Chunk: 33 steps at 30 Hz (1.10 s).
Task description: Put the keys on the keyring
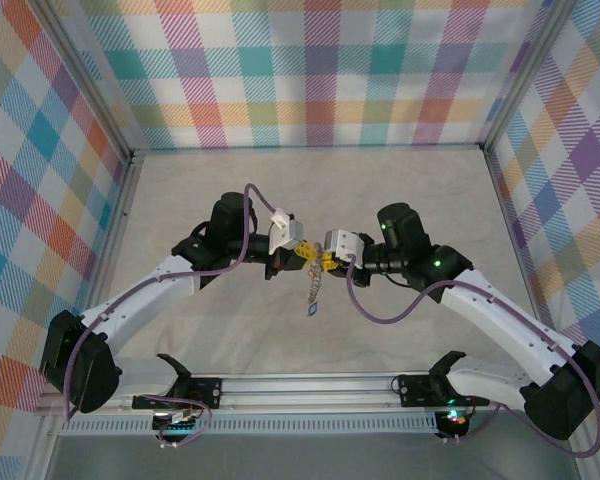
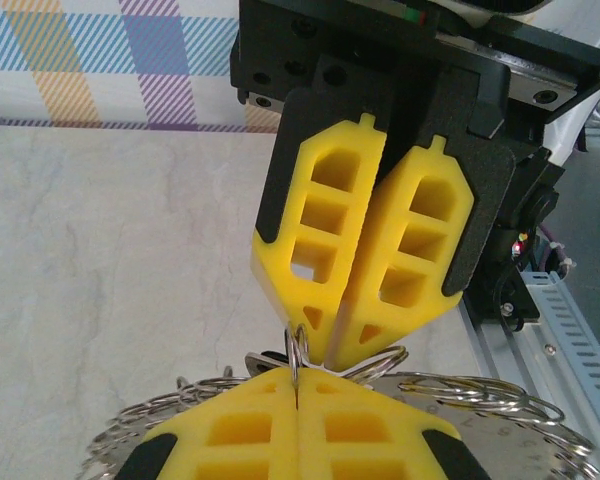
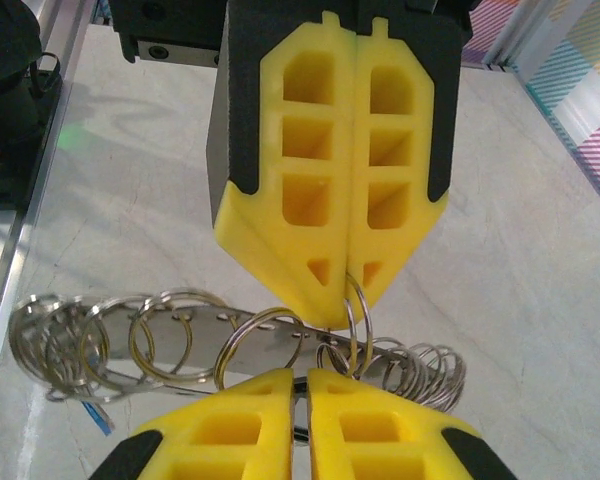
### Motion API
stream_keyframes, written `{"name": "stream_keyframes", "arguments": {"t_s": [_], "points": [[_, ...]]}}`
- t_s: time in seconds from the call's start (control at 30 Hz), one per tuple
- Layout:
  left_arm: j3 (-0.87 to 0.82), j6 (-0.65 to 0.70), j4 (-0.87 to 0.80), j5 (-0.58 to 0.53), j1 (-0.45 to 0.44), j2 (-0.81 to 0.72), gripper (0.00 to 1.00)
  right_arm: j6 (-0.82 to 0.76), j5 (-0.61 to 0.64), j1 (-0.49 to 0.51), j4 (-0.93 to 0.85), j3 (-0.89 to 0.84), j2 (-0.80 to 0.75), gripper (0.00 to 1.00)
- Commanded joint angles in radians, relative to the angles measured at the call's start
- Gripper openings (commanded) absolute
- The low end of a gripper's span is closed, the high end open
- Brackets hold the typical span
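Both grippers meet tip to tip above the middle of the table. The keyring (image 3: 205,320) is a flat silver band with holes, strung with several small split rings (image 3: 165,335). My left gripper (image 2: 297,378) is shut on one thin split ring (image 2: 298,345) standing upright at its tips. My right gripper (image 3: 301,375) is nearly closed on a thin dark metal piece; whether that is a key or the band's edge I cannot tell. Small silver rings hang below the grippers, with a blue tag (image 1: 310,310) at the end.
The beige table (image 1: 310,190) is walled by plaid panels (image 1: 320,70) at the back and both sides. An aluminium rail (image 1: 310,385) with the arm bases runs along the near edge. A purple cable (image 1: 380,310) loops off the right arm.
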Motion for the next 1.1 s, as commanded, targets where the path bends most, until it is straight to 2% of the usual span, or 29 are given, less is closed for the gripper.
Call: {"name": "stream_keyframes", "arguments": {"t_s": [0.0,0.17,0.33,0.4,0.53,0.8,0.97,1.07], "points": [[-0.003,-0.014,0.072,0.049,-0.003,-0.012,0.00,-0.002,-0.016,-0.005,0.048,-0.013,-0.013,0.13],[0.004,-0.003,0.056,0.044,-0.002,-0.013,0.00,-0.015,-0.002,-0.028,0.015,-0.023,-0.070,0.14],[0.020,0.021,0.020,0.050,-0.003,-0.011,0.00,-0.007,0.036,-0.040,0.073,-0.060,-0.111,0.26],[0.023,0.024,0.016,0.051,-0.003,-0.013,0.00,-0.008,0.030,-0.045,0.081,-0.055,-0.105,0.27],[0.023,0.021,0.019,0.057,-0.003,-0.016,0.00,-0.011,-0.017,-0.044,0.063,-0.024,-0.063,0.18],[0.036,0.029,0.003,0.071,-0.005,-0.007,0.00,0.021,-0.047,-0.043,0.127,-0.043,-0.018,0.22],[0.039,0.045,-0.010,0.088,-0.006,0.013,0.00,0.018,-0.074,-0.044,0.113,-0.013,0.007,0.00],[0.043,0.047,-0.008,0.091,-0.005,0.015,0.00,0.012,-0.105,-0.044,0.084,0.003,0.021,0.00]]}}
